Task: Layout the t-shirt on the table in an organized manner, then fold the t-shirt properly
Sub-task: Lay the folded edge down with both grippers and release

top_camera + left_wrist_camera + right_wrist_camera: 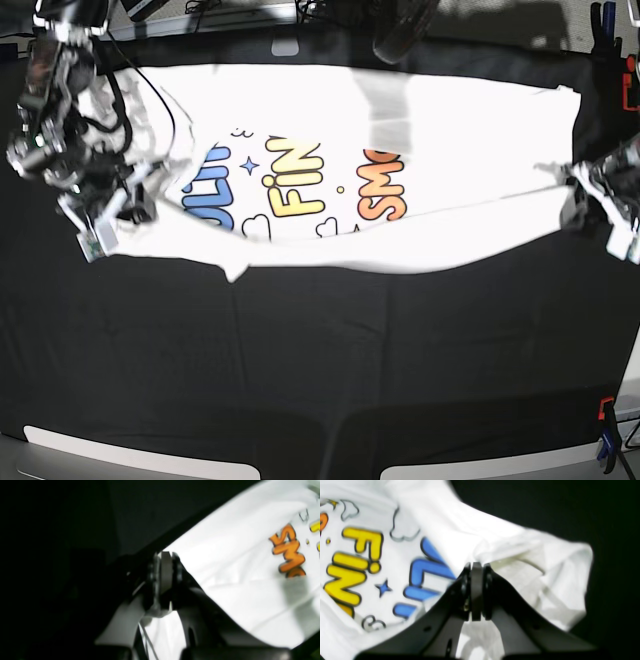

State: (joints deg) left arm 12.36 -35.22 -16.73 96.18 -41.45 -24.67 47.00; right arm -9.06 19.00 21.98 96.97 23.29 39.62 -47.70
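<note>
T-shirt [440, 150] spread print-up across far half of counter [320, 360], stretched sideways between both arms. Left end effector [165, 555] pinched together on hem-end edge of shirt, near orange lettering. Right end effector [476, 566] clamped on bunched fabric at sleeve/shoulder end, beside blue letters. Near edge of shirt sags in curve; black cloth creased below.

Blown out to glaring white across the t-shirt [450, 130]; dim and near-black around it. Blurred softly beyond both closed pincers in wrist views. Bowed at base-view edges.
</note>
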